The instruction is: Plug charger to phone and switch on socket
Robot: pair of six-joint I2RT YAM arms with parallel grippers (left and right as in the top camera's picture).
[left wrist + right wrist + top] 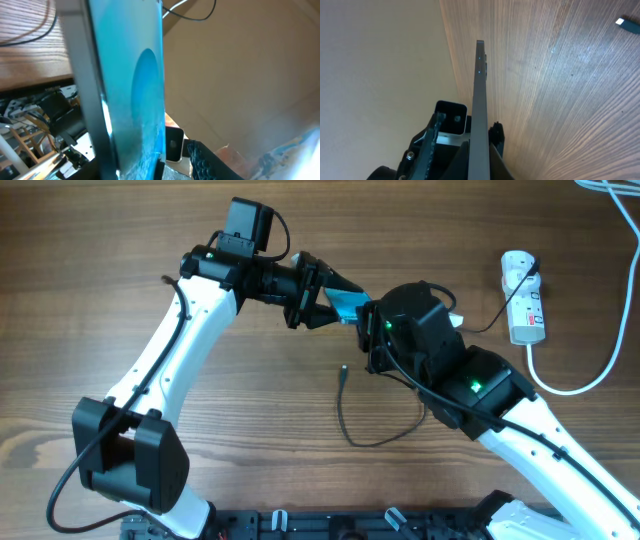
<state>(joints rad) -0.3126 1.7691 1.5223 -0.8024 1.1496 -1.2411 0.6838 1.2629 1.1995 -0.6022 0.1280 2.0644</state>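
The phone (348,304), with its turquoise lit screen, is held above the table between both arms. My right gripper (371,318) is shut on its edge; in the right wrist view the phone (479,85) stands edge-on between the fingers (481,146). My left gripper (322,296) is spread open around its other end. In the left wrist view the screen (137,90) is an upright strip, with a gap to the right finger (207,160). The charger, a thin black cable (372,442), loops on the table with its plug tip (343,370) free; the tip also shows in the right wrist view (625,23). The white socket (526,308) lies far right.
The socket's thick white cord (600,375) curves along the right edge of the wooden table (120,240). The black cable (490,325) runs from the socket under my right arm. Black robot bases sit along the front edge (330,525).
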